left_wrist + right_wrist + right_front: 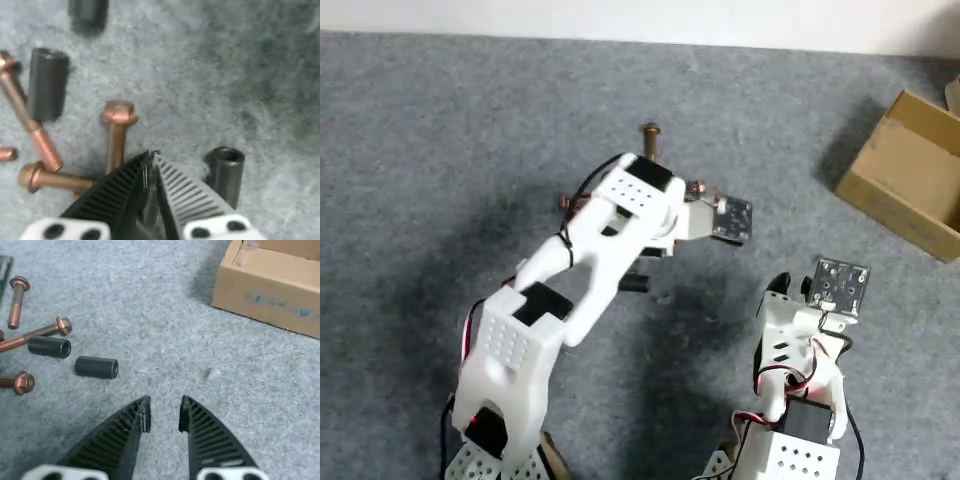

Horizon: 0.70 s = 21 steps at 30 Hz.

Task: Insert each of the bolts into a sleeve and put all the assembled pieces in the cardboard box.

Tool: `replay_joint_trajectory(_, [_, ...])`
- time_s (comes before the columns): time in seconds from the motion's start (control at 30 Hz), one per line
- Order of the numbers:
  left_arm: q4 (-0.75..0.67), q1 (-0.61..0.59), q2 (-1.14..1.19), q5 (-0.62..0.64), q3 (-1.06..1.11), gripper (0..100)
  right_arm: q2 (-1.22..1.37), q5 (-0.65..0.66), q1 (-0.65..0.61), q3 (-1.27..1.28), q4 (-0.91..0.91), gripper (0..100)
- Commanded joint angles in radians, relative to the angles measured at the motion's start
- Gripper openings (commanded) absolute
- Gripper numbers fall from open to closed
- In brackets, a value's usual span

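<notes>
Well away from the cardboard box (895,170), loose bolts (117,132) and dark sleeves (47,82) lay scattered on grey carpet (440,150). Left claw (151,156) hung low over them, far from the box, tips pressed together, nothing clearly gripped. Right claw (164,412) sat nearer the box, slightly parted, holding nothing, over bare carpet.

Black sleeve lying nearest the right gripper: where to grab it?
Take the sleeve at mid-length, from above, the right gripper closing across its round body. It lies on its side on the carpet, bore pointing sideways, so its long walls are the free faces. The other sleeve lies close, but off one end; neither jaw need fit that gap.
</notes>
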Motion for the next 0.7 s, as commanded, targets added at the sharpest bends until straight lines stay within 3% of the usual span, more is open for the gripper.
replay_joint_trajectory(0.0, [0.005, 0.044, -0.002, -0.005, -0.031, 11, 0.004, 0.017, -0.013, 0.108, -0.019, 10.6])
replay_joint_trajectory(0.3, [0.005, 0.038, -0.008, 0.009, -0.033, 16, 0.005, 0.018, -0.033, 0.11, -0.018, 10.6])
replay_joint_trajectory(0.67, [0.089, 0.03, -0.081, 0.003, -0.179, 14, 0.005, 0.018, -0.042, 0.11, -0.018, 10.6])
